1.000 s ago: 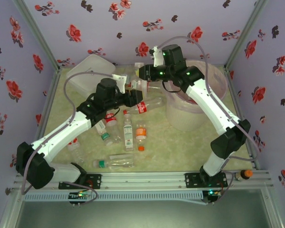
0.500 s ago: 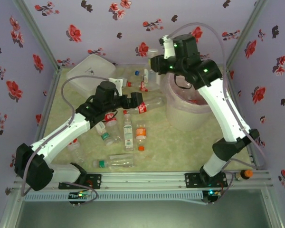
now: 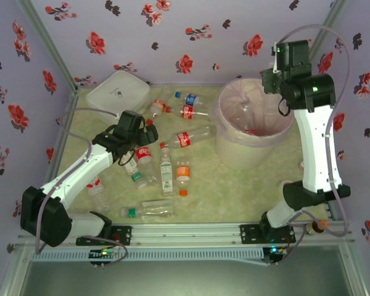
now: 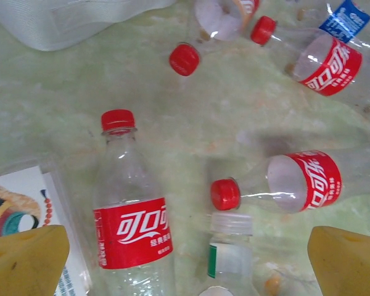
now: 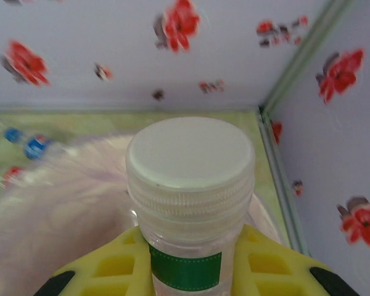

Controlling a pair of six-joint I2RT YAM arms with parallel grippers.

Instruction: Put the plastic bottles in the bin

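I'm holding my right gripper (image 5: 188, 265) high over the far-right bin (image 3: 234, 154), clamping a white-capped bottle (image 5: 190, 166); left gripper (image 4: 186, 259) hovering low, jaws apart.

Right gripper (image 3: 270, 80) up at the bin (image 3: 234, 154); left gripper (image 4: 185, 259) let go.
Holding a white-capped bottle (image 5: 191, 160), the right one went from upper middle of the overhead frame to upper right, over the bin rim. The left one spread wide and drew back left; the red-label bottle (image 3: 188, 138) lies free at centre.
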